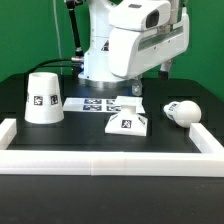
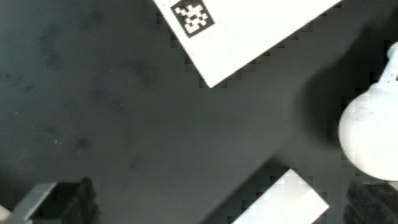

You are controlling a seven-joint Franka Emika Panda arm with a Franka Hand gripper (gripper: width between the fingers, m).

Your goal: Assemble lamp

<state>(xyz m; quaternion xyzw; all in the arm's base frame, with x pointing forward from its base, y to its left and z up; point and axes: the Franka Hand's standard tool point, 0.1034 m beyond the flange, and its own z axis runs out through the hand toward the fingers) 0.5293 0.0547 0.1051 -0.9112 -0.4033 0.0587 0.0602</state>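
The white cone shade (image 1: pixel 43 97) stands on the exterior view's left. The low angular base (image 1: pixel 128 120) sits in the middle of the black table. The round bulb (image 1: pixel 182 112) lies on its side on the exterior view's right. My gripper (image 1: pixel 136 90) hangs just behind the base, above the table. In the wrist view my gripper (image 2: pixel 222 212) is open and empty, with its dark fingers (image 2: pixel 63 200) far apart. A white angular corner, the end of the raised rim, lies between them. The bulb (image 2: pixel 374 125) shows at the frame's edge.
The marker board (image 1: pixel 95 103) lies flat between the shade and the base; a tagged corner of the base also shows in the wrist view (image 2: pixel 240 35). A white raised rim (image 1: pixel 110 163) borders the table along the front and both sides.
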